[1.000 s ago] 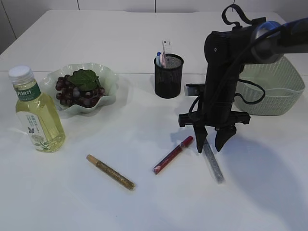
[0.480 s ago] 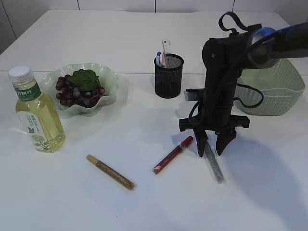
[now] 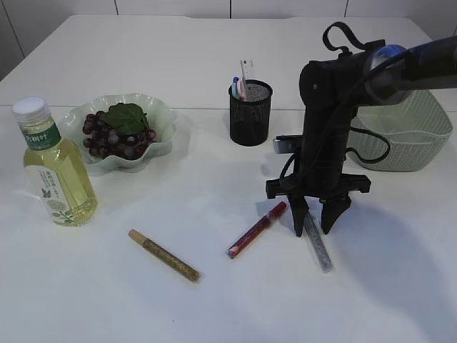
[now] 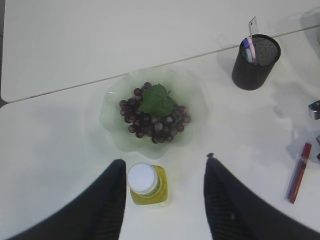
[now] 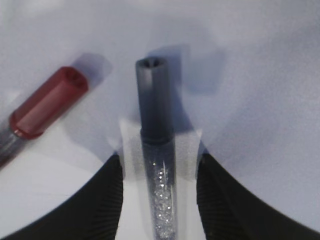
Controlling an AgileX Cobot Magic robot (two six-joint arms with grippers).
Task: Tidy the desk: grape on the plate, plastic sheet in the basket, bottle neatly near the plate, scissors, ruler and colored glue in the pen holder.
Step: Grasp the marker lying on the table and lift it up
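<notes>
My right gripper (image 3: 317,223) stands open low over the table, its fingers on either side of a silver glitter glue pen (image 5: 157,150), apart from it. A red glue pen (image 3: 257,229) lies just to its left and a gold one (image 3: 164,255) further left. The black mesh pen holder (image 3: 250,113) has a clear ruler (image 3: 246,71) and pink and blue items in it. Grapes (image 3: 118,128) lie on the pale green plate (image 3: 161,114). The bottle (image 3: 53,168) stands upright beside the plate. My left gripper (image 4: 165,160) hangs open high above the bottle (image 4: 146,185). No plastic sheet shows.
A pale green basket (image 3: 407,132) stands at the right behind the right arm. The table's far edge runs behind the plate and the holder. Bare white tabletop lies between the gold pen and the bottle.
The right gripper has come down a little, so its fingers now straddle the silver glue pen closer to the table. Nothing else moved.
</notes>
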